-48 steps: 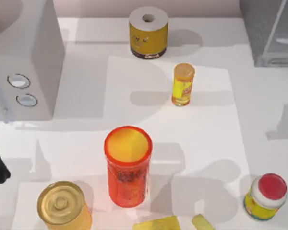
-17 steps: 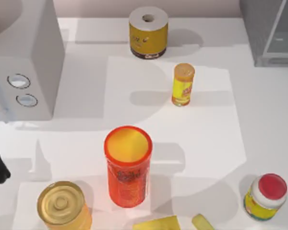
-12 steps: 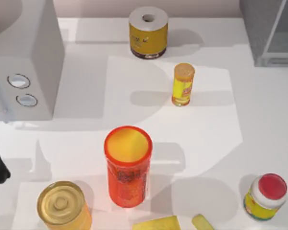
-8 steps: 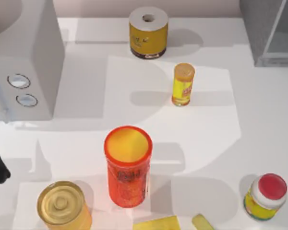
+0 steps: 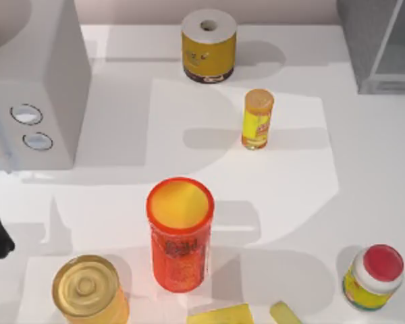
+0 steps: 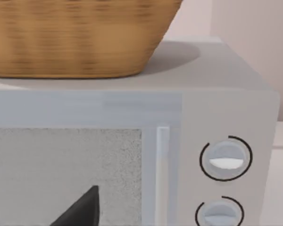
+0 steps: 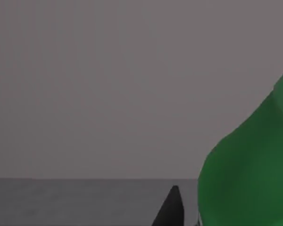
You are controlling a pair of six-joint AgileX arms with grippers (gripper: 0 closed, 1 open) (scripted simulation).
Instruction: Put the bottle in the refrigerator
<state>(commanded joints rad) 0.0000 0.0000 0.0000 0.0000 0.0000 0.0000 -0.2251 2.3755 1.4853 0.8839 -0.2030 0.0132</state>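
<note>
Nearly done: the bottle sits inside the refrigerator at 1 o'clock; can't tell whether the right hand grips it.

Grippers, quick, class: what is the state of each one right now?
Left gripper: facing the white appliance; cannot be told.
Right gripper: beside the green bottle; cannot be told.

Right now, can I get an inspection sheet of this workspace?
Surface: white table, shadowed.
Job's things: translucent green plastic bottle beside right hand, facing large grey box refrigerator.
Clutter: orange-red cylinder, gold-lidded can, red-capped jar, small yellow orange-lidded cylinder, white-topped yellow can.
Hands: left hand facing white two-dial box appliance.
Cables: nothing seen.
Surroundings: woven basket atop appliance.
</note>
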